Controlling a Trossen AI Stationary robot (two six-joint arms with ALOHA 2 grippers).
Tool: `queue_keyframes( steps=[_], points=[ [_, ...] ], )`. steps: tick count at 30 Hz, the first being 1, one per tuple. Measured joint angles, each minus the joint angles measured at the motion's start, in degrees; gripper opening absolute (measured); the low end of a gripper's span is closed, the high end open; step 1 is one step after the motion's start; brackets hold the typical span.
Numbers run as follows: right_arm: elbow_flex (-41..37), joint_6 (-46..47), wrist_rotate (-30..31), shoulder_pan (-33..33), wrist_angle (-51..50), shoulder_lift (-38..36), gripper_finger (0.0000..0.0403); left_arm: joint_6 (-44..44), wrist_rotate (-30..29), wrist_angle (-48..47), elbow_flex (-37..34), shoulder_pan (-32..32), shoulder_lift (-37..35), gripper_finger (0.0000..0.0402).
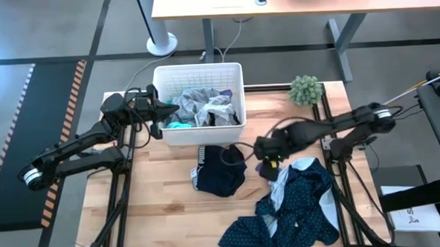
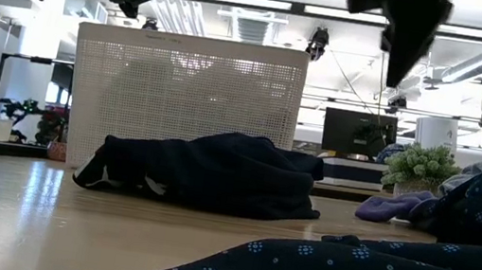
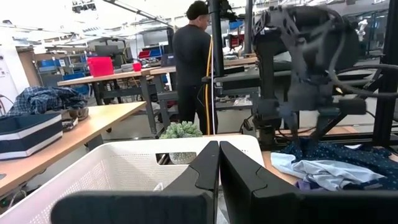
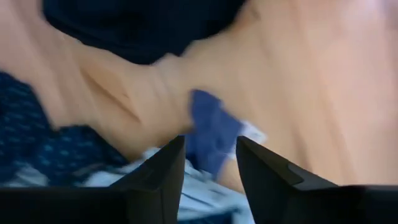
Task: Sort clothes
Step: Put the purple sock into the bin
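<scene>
Now my right pincer (image 4: 210,163) hangs parted above a small blue cloth (image 4: 211,134) on the desk (image 4: 311,81), while my left pincer (image 3: 218,180) sits clenched over the basket (image 3: 112,171)

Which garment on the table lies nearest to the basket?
The black garment with white stripes, right before the basket; the navy dotted garment lies farther away.
</scene>
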Motion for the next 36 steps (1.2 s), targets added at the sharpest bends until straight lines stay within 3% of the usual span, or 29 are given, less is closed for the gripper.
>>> queue_keyframes(
  steps=[7, 12, 18, 24, 28, 36],
  points=[
    [-16.0, 10.53, -0.11, 4.43, 20.3, -2.59, 0.0114, -0.02, -0.01, 0.07, 0.0, 0.01, -0.02, 0.0],
    [-21.13, 16.42, 1.16, 4.8, 21.33, 0.78, 0.0174, -0.17, -0.01, 0.11, 0.0, -0.01, -0.02, 0.0],
    [-22.65, 16.71, 1.84, 4.8, 21.83, 5.19, 0.0262, -0.05, -0.01, 0.57, 0.0, 0.0, -0.02, 0.0],
    [-23.46, 16.04, 1.46, 4.76, 22.61, 11.01, 0.0291, 0.11, -0.01, 0.57, 0.0, 0.0, -0.02, 0.0],
    [-22.08, 14.78, 1.15, 4.82, 22.16, 13.1, 0.0242, 0.16, -0.01, 0.59, 0.0, -0.01, -0.02, 0.0],
    [-13.45, 7.35, 2.03, 4.76, 22.23, 11.73, 0.0021, 0.11, -0.03, 0.93, 0.0, 0.02, 0.0, 0.0]
  ],
)
